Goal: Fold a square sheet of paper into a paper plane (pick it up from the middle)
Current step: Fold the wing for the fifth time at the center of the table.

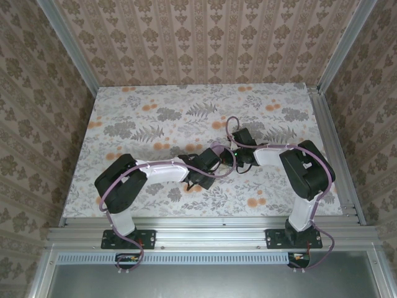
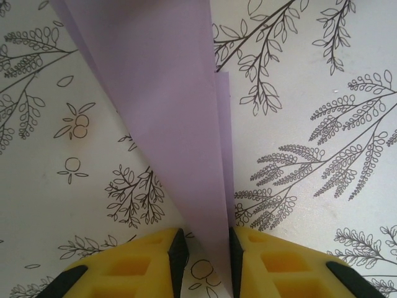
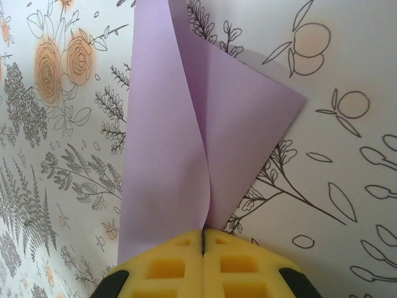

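The square sheet of paper (image 3: 167, 143) is lavender and folded over on itself, with one corner sticking out to the right above the floral cloth. My right gripper (image 3: 203, 234) is shut on its lower edge, its yellow fingers pressed together. In the left wrist view the same sheet (image 2: 161, 93) narrows down into my left gripper (image 2: 205, 239). Those jaws stand apart, with the paper running along the right finger (image 2: 273, 261) and a gap on its left. From above, both grippers meet at the table's middle, left (image 1: 209, 160) and right (image 1: 239, 144). Whether the sheet has a paper plane's shape I cannot tell.
The table is covered by a floral tablecloth (image 1: 155, 124). Patterned walls and metal frame rails (image 1: 329, 136) close it in on three sides. Purple cables (image 1: 231, 127) loop above the wrists.
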Robot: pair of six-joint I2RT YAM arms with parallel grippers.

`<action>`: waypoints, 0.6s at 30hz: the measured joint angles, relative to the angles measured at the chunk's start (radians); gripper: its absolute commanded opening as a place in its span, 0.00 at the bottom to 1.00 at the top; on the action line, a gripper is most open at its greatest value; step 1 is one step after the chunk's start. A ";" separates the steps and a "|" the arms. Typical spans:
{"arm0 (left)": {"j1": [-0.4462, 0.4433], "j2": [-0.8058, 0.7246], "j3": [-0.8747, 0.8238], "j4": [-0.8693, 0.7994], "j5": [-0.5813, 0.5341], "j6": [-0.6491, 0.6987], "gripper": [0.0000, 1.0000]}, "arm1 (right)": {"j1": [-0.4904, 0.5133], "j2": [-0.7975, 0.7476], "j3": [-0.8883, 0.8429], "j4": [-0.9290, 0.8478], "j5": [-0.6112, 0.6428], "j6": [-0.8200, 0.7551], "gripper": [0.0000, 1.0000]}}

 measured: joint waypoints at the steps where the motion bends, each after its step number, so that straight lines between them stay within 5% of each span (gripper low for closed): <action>1: 0.000 0.000 0.000 0.001 0.000 0.003 0.29 | 0.000 0.000 0.002 -0.001 0.001 -0.001 0.00; 18: 0.010 -0.006 -0.007 0.023 0.005 0.034 0.34 | 0.008 0.039 0.071 -0.061 0.037 -0.023 0.00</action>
